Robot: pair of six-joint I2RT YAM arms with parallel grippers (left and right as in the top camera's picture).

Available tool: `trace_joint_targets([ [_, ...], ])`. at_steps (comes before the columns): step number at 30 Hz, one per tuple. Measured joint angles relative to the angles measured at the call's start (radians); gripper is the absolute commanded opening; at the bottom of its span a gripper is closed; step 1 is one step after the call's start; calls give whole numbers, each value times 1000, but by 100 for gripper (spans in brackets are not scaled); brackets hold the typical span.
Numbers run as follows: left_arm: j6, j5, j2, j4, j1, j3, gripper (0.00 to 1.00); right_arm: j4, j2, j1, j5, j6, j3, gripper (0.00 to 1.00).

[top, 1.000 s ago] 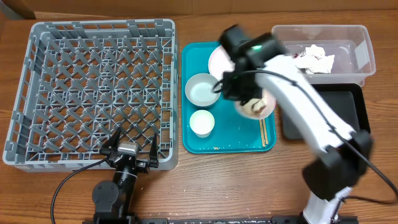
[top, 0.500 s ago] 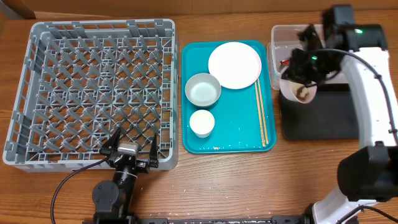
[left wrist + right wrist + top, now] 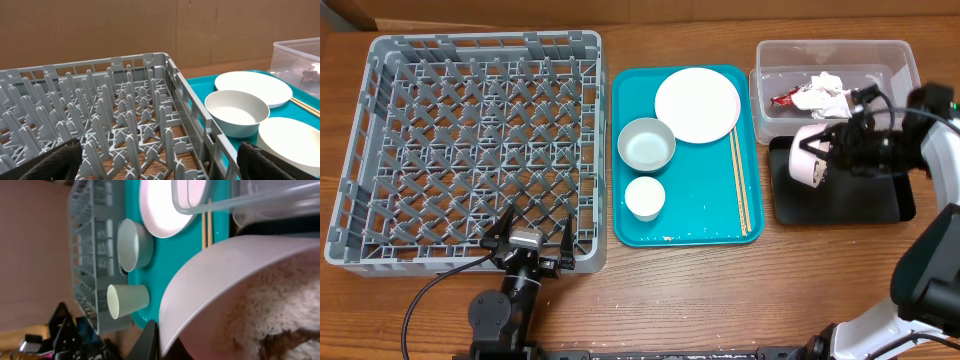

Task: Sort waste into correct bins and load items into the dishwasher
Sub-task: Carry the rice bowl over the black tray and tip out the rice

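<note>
Above black tray (image 3: 842, 205), tilted pinkish bowl (image 3: 808, 160)

Bright, even light falls from above, with faint soft shadows on the wooden surface (image 3: 700, 290). The left fingers (image 3: 52, 160) sit dark and unfocused. In the right wrist view the pinkish bowl (image 3: 240, 295) is blurred and the plate (image 3: 160, 210) glares.

The dish rack (image 3: 470, 150) lies at nine o'clock of the serving tray (image 3: 705, 205) carrying plate (image 3: 697, 105), bowl (image 3: 646, 144), cup (image 3: 644, 198), chopsticks (image 3: 742, 190); at three o'clock the tub (image 3: 835, 45), shallow tray (image 3: 850, 200) before it, tipped bowl (image 3: 808, 160) above.
</note>
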State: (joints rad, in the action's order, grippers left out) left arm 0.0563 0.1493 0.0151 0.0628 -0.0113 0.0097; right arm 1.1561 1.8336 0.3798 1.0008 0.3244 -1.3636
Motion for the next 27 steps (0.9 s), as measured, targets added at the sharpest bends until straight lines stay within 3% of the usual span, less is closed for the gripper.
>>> trace_joint_targets([
  [7, 0, 0, 0, 0, 0, 0, 100, -209, 0, 105, 241, 42, 190, 4],
  [13, 0, 0, 0, 0, 0, 0, 100, -275, 7, 176, 435, 46, 263, 4],
  [21, 0, 0, 0, 0, 0, 0, 100, -287, 14, 203, 505, 20, 267, 4],
  [27, 0, 0, 0, 0, 0, 0, 100, -340, 15, 203, 521, -79, 267, 4],
])
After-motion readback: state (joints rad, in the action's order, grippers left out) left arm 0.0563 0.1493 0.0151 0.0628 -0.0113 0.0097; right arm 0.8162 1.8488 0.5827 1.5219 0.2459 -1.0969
